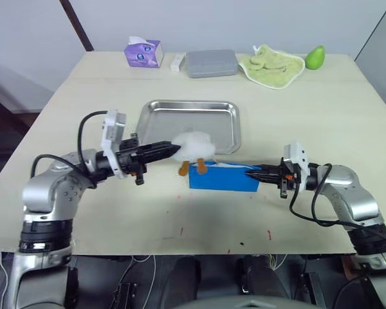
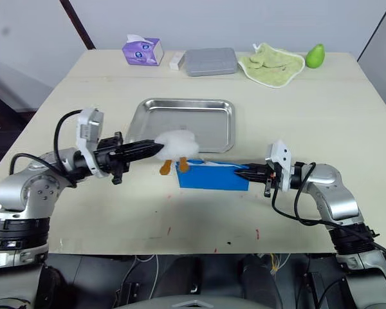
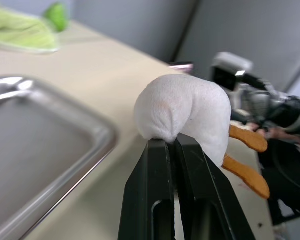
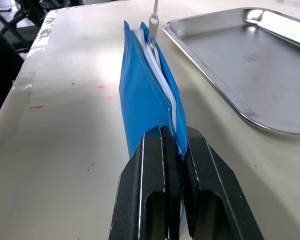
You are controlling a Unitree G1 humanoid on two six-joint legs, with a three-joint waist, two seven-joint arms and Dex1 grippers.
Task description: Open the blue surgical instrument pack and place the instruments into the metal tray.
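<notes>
Blue surgical instrument pack standing on edge on the beige table, just in front of the metal tray's near rim, long side parallel to it. Right gripper clenched on the pack's right end, blue fabric pinched between the black fingers. White zipper running along the pack's top edge, pull tab sticking up at the far end. Left gripper clamped on a white plush toy, held above the table at the tray's front rim, over the pack's left end. Two orange plush feet hanging from under the toy, near the pack's left corner; whether touching the pack, cannot tell. Tray interior bare steel, reflective. Along the table's far edge, well apart from the work area: purple tissue box, small white object, grey rectangular box, light green cloth, green pear-like fruit. A few small red marks on the table near the front edge.
</notes>
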